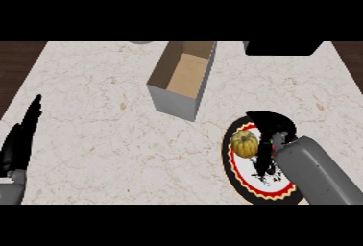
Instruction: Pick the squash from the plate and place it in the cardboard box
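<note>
The squash [245,143], yellow and ribbed, sits on the left part of the plate [237,178], a white plate with a red scalloped border and a black rim, at the near right of the surface [106,125]. The right hand [275,127] hangs over the plate's far half. Its fingers [257,116] arch wide over the far side of the squash, and a strip of the plate's border shows between them and it. A dark part of the hand runs down along the squash's right edge and overlaps it in the view, but the hand is not yet cupping the squash.

The cardboard box [170,101] stands open-topped beyond the plate to the left, apart from it.

The left hand [21,139] rests at the left edge, fingers straight, holding nothing.
</note>
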Robot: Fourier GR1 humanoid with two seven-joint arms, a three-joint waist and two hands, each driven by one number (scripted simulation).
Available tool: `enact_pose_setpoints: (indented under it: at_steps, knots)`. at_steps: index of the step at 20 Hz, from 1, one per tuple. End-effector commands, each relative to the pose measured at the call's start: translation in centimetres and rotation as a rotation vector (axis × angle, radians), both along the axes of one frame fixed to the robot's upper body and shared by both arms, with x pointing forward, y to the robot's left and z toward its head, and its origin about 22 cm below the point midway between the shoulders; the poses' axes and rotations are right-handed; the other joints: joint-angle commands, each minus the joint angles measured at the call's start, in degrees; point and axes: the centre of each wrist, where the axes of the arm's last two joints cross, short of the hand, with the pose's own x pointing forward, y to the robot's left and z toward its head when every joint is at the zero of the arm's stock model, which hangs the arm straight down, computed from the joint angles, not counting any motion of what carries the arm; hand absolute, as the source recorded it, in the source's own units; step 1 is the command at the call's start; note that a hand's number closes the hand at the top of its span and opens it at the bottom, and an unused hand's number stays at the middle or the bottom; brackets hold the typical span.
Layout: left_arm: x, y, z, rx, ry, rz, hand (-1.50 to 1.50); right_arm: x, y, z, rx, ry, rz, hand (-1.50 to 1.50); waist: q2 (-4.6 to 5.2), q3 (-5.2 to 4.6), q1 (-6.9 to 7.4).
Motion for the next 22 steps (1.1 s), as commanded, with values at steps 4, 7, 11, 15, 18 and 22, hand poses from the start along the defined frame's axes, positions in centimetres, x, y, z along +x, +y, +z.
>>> enact_pose_setpoints:
  at_steps: [4, 7, 11, 15, 18, 22]
  knots:
    - [0.5, 2.5, -0.2, -0.004, -0.006, 0.002, 0.00, 0.9, -0.5, 0.4, 0.020, 0.013, -0.013, -1.50, 0.01, -0.01, -0.27]
    - [-0.5, 0.9, -0.3, 0.006, 0.000, 0.005, 0.00, 2.0, 2.4, 0.7, 0.046, 0.027, 0.004, -1.50, -0.01, 0.01, 0.13]
    - [0.1, -0.5, 1.4, -0.001, -0.007, 0.000, 0.00, -1.0, 1.2, -0.9, 0.083, 0.005, 0.048, -1.50, -0.07, 0.02, -0.20]
    - [0.4, -0.7, 1.5, -0.007, 0.003, -0.011, 0.00, 0.8, 4.2, -0.5, 0.112, 0.008, 0.047, -1.50, -0.02, 0.02, 0.05]
    - [-0.4, 0.7, -0.6, -0.012, 0.011, 0.003, 0.00, -1.1, 5.2, -0.5, 0.068, 0.042, 0.059, -1.50, -0.06, 0.00, -0.23]
    - [1.1, 0.8, 1.5, 0.000, -0.016, 0.009, 0.00, 0.8, 4.5, -1.3, -0.029, 0.097, 0.019, -1.50, 0.03, 0.01, -0.10]
